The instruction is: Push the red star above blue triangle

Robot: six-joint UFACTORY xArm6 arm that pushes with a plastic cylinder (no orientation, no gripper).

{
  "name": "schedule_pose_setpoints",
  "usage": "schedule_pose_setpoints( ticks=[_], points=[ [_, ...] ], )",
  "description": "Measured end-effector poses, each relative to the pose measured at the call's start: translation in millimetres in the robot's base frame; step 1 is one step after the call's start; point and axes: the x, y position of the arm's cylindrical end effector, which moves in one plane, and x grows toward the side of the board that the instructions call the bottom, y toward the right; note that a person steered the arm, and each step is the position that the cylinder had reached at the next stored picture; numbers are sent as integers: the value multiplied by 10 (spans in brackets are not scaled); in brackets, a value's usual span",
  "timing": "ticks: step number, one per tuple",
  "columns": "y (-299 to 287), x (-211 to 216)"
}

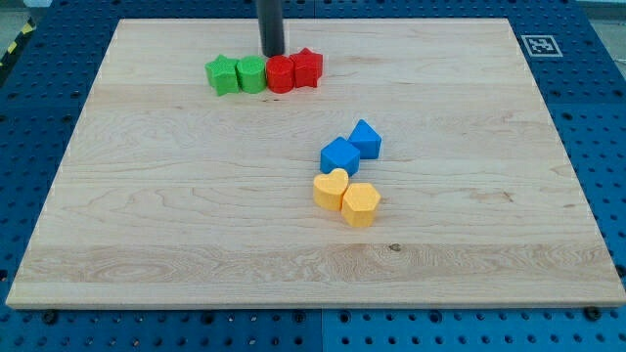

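Observation:
The red star [308, 66] sits near the view's top, at the right end of a row of touching blocks. The blue triangle [366, 138] lies near the board's middle, below and to the right of the star. My tip [273, 53] is just above the row, right behind the red round block [281, 74] and up-left of the red star. The rod is dark and upright.
A green star [224, 75] and a green round block [251, 74] form the row's left part. A blue cube [339, 155] touches the triangle. A yellow heart [331, 189] and a yellow hexagon [360, 204] lie just below. The wooden board [147, 244] rests on a blue perforated table.

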Motion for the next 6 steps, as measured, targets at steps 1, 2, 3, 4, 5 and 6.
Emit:
schedule_pose_setpoints(
  ticks=[1, 2, 3, 4, 5, 6],
  points=[
    [182, 208],
    [450, 412],
    [623, 539],
    [760, 748],
    [930, 881],
    [1043, 797]
  ],
)
